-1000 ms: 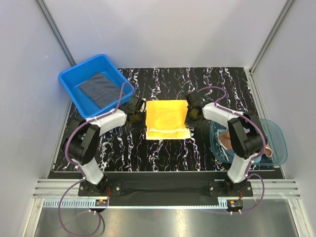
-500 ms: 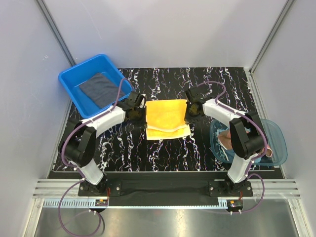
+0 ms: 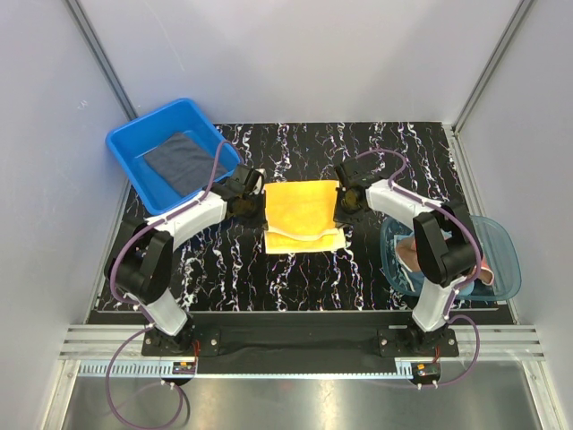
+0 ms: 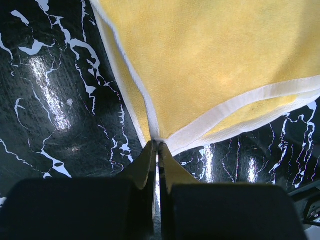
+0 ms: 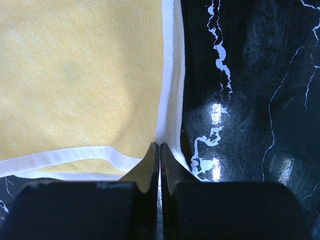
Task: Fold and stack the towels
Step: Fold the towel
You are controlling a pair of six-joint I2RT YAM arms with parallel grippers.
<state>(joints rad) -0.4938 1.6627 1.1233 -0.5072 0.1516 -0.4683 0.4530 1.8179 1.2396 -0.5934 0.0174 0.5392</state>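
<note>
Both my claws are pinched shut on the yellow towel (image 3: 303, 208), left claw (image 4: 156, 145) and right claw (image 5: 159, 146) on a corner each. The cloth sags in a curve between them, spreading ahead of each over the tabletop (image 3: 385, 152). Neither arm's nearer, I'd say.

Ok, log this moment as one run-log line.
step: yellow towel partly folded | left fingers: shut on its left corner | right fingers: shut on its right corner | blue tub: grey towel inside
</note>
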